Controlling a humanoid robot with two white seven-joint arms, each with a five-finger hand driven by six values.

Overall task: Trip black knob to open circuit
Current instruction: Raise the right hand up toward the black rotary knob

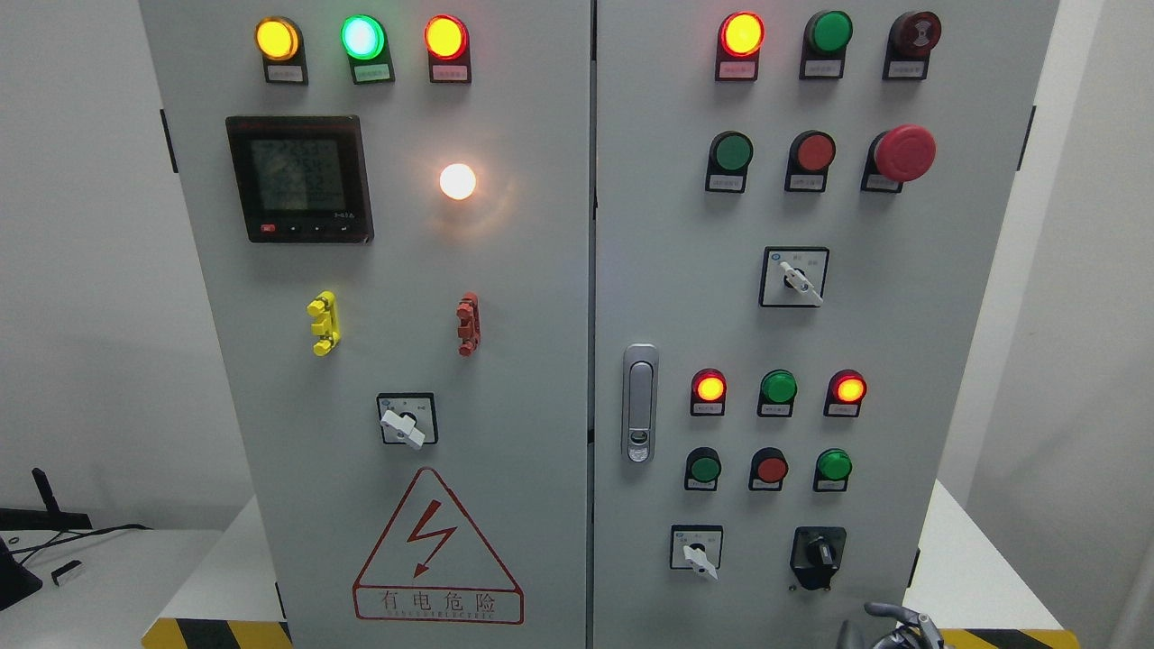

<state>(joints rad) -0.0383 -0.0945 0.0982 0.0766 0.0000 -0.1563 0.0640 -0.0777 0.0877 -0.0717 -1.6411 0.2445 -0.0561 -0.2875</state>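
Your black knob (819,552) sits low on the cabinet's right door, just right of a white-handled selector switch (696,550) and below a green pushbutton (833,465). Nothing covers the knob. Directly beneath it at the frame's bottom edge, only part of a robot hand (888,625) shows; you cannot tell its finger state.

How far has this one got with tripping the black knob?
Nothing looks done: the black knob at the cabinet's lower right is untouched. In hand: only fingertips of a robot hand rise at the bottom edge, just below and right of the knob; I cannot tell which arm it belongs to. Left: reach the knob, grasp it and turn it.
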